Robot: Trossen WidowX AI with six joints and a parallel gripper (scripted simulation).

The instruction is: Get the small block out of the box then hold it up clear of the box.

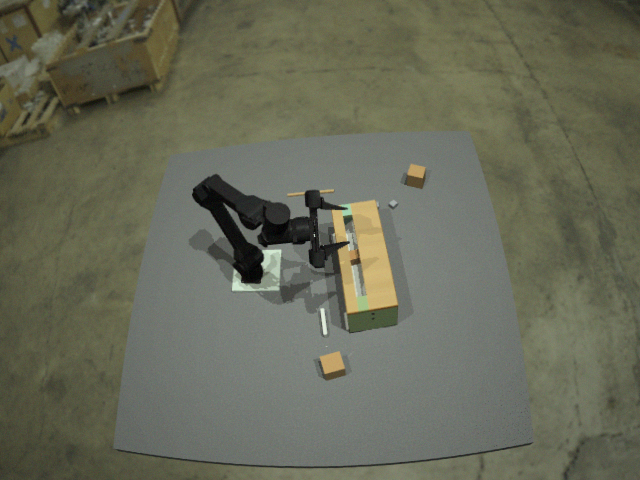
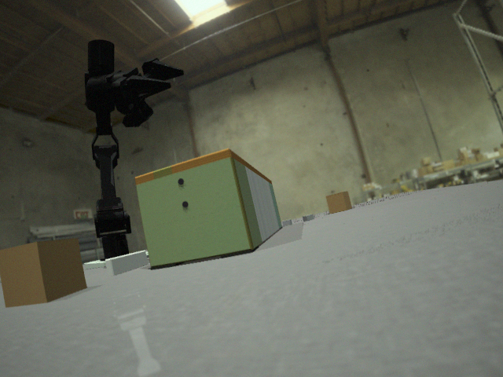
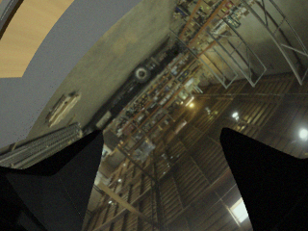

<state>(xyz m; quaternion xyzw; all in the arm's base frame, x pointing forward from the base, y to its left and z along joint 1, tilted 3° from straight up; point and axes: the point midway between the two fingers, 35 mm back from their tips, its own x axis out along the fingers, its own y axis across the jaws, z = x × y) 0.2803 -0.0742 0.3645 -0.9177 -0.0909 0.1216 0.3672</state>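
Observation:
The box stands upright on the table, with a wooden top, green ends and a long slot along its top. A small orange-brown piece shows in the slot near its middle; I cannot tell whether it is the block or part of the box. The shelf and the clear front are not plainly visible. My gripper is open and empty, high above the box's top, its fingers pointing roughly level. In the wrist view only a corner of the box top shows, at the upper left.
One wooden cube stands near the box's green end, another beyond the far end. A small grey piece lies near that far end. A white bar and a thin wooden stick lie on the table.

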